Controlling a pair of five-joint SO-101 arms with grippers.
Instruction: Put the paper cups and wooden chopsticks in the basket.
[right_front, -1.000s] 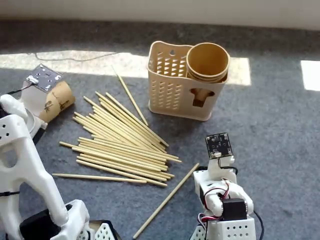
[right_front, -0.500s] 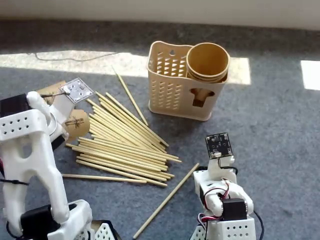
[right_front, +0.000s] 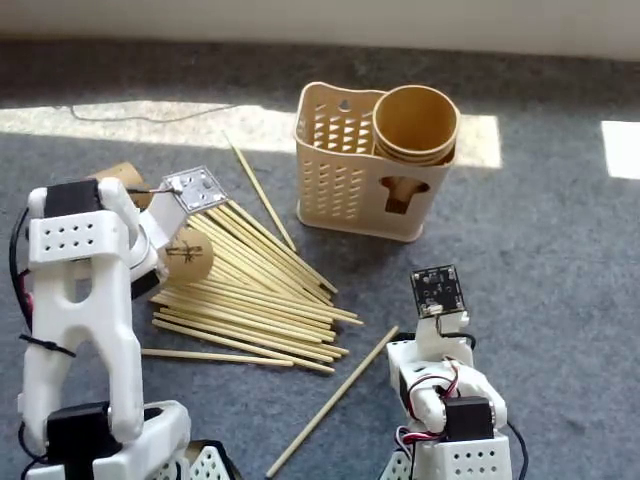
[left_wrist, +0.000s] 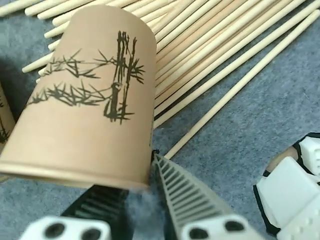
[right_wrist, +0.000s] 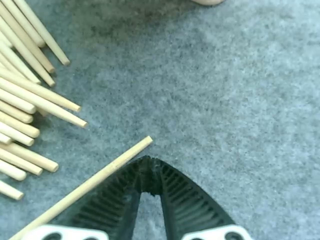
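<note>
Change: over the last second the left arm swings in from the counter's outer edge. Its left tool now hangs over the near end of the chopsticks pile. It carries the paper cup with the bamboo print. The tool is pinched on the cup's rim, one finger inside and the ribbed one outside, with the cup lying roughly sideways. In the high view the cup is off the counter, well short of the basket.

Meaning: we judge the pick done and the carry under way; release not yet due.

A second cup appears to lie behind the left arm. Stacked cups already fill the basket's far half.

Right tool: tips together, holding nothing, unmoved, beside the lone chopstick.

Room: the basket's half nearer the left arm looks free. Its rim stands high, so the cup likely needs lift and righting before entry. The route crosses the pile; a single stick lies close to the basket wall. The right arm sits well apart from this route.
</note>
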